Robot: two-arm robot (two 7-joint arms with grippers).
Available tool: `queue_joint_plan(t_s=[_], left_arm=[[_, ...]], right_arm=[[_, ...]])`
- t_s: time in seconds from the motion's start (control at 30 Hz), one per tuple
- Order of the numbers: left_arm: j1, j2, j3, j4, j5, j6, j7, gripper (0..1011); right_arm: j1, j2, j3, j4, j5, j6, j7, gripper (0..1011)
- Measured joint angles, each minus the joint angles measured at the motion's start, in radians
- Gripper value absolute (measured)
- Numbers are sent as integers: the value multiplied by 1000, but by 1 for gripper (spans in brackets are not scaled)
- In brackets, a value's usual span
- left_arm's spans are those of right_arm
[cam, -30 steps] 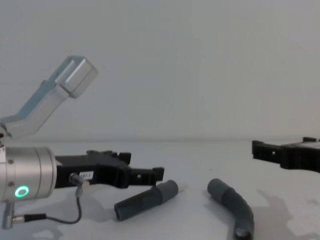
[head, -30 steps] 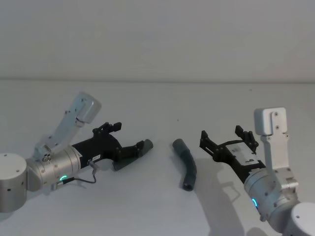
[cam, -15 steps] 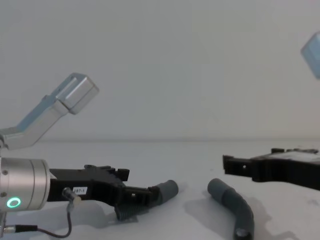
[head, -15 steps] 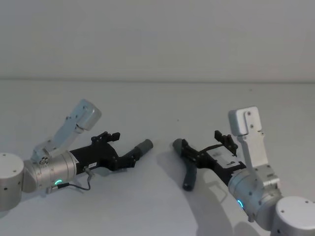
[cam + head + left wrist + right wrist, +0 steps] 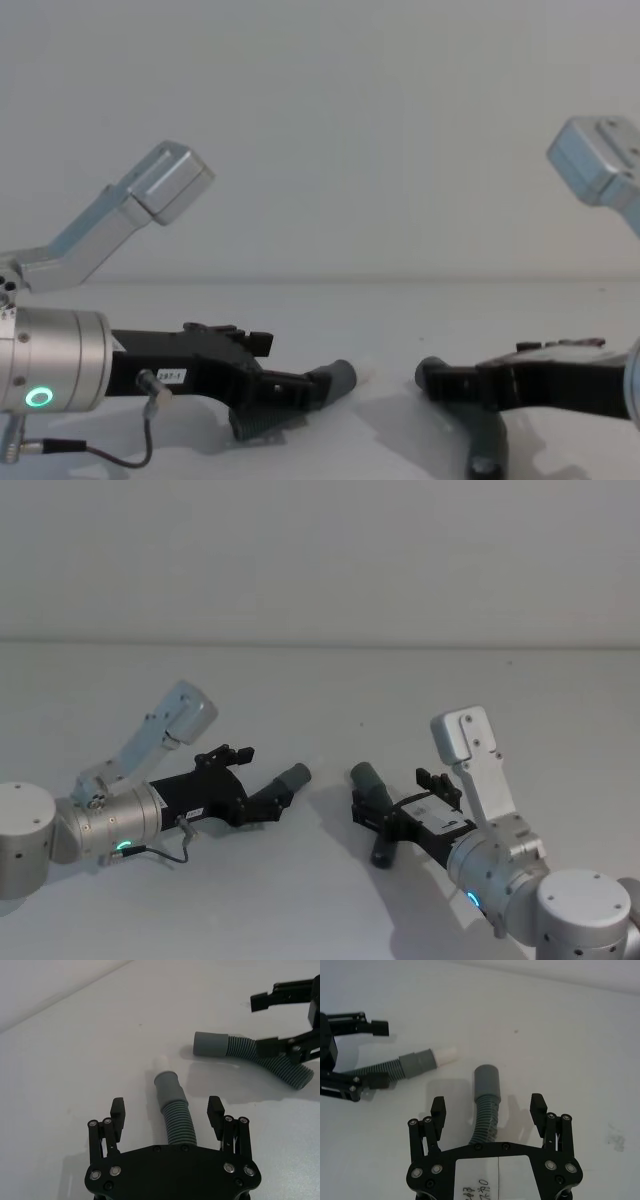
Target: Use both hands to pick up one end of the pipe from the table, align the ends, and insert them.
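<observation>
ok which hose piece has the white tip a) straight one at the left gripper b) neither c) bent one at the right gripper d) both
a: the white tip pokes from the straight ribbed hose that the open left gripper straddles; the bent hose ends plain grey

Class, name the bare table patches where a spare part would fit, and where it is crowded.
Free: far table behind the straight piece and elbow piece; near table in front of them. Crowded: the middle, where left gripper and right gripper straddle them.
</observation>
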Motion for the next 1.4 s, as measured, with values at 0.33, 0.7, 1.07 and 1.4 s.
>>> queue_joint_plan(t_s=[0.33,0.7,1.07,1.4], left_arm=[[-4,-3,3,-3,8,-5,-2,1001],[4,0,3,-19,9,12,3,1001],[10,6,5,-32,4,39,8,1001],[12,9,7,-38,2,50,10,1001]], right_arm=[[14,2,-11,32,-11,32,17,1001],[20,7,-22,49,-29,38,31,1001],[20,10,-26,50,-45,30,35,963],[19,11,-27,51,-50,26,37,721]])
